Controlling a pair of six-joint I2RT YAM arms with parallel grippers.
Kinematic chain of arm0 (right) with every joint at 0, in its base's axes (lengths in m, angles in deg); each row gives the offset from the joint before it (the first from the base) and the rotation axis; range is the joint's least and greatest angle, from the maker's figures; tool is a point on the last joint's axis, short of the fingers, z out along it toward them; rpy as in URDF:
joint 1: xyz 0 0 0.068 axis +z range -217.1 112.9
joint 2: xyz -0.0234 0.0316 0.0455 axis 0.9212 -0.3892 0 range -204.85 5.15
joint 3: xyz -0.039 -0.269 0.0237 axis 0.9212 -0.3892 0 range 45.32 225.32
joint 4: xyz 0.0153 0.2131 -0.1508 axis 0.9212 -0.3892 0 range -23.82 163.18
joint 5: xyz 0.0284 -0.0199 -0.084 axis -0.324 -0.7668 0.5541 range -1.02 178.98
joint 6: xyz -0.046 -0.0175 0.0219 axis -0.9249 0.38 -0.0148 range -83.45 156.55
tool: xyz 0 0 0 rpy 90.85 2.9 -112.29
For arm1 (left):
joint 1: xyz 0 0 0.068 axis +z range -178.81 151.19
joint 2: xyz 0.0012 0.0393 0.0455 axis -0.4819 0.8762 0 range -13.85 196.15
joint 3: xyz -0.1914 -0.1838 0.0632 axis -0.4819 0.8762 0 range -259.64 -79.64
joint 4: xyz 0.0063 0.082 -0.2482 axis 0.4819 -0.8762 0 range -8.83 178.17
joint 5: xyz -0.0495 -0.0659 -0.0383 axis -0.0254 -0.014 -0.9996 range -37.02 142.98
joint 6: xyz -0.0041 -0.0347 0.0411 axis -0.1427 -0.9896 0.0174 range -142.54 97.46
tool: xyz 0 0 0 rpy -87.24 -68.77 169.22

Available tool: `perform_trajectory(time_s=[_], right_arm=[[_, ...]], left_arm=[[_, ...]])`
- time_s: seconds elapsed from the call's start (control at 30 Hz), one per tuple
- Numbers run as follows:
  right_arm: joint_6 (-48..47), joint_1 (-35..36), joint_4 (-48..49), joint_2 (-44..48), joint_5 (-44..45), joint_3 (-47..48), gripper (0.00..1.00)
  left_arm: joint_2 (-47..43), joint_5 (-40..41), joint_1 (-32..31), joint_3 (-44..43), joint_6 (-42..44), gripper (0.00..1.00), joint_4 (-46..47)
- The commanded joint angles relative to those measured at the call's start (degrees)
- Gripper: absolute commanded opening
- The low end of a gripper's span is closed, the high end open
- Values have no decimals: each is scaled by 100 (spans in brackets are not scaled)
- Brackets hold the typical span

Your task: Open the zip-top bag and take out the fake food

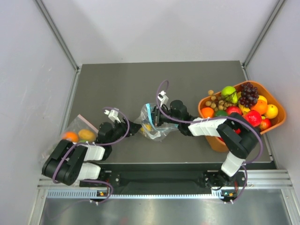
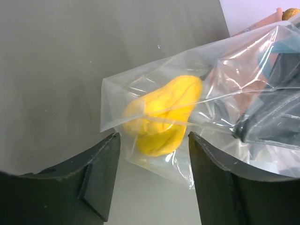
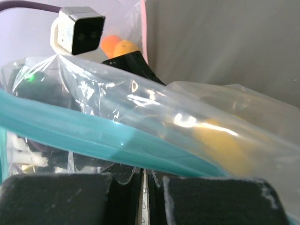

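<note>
Closest to the lens, the right hand [image 3: 143, 187] has its two dark pads pressed together, a fold of clear film pinched between them just under the teal strip [image 3: 93, 136] of the zip-top bag [image 1: 152, 123]. The bag sits near the middle of the dark grey counter [image 1: 122, 89], its mouth end raised towards that hand. Inside lies the fake food [image 2: 164, 115], one glossy yellow fruit, resting against the bag's lower corner.

The left hand [image 2: 152, 154] is spread apart, one finger on each side of that corner and the yellow fruit showing between them; whether either finger touches the film cannot be told.

At the counter's right edge an orange basket [image 1: 276, 123] holds a heap of plastic fruit and nuts. At the left edge lies a second clear bag [image 1: 75, 131] with a pinkish strip and orange pieces inside. Pale grey walls [image 1: 164, 28] enclose the counter on three sides, and a metal rail [image 1: 154, 192] runs along the near edge.
</note>
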Motion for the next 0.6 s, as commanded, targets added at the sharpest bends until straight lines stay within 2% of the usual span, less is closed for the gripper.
perform_trajectory(time_s=[0.0,0.2,0.37,0.5,0.57], right_arm=[[499,-140,1055,11,-312,-152,0],[369,-184,845,64,-303,-91,0],[360,-184,845,55,-295,-143,0],[421,-175,985,-33,-321,-205,0],[447,-175,1021,-94,-356,-223,0]], left_arm=[[120,-90,20,138,-107,66,497],[164,-81,19,208,-142,68,400],[234,-151,11,235,-334,67,750],[419,-282,-7,226,-528,60,1269],[567,-327,-7,226,-633,51,1567]])
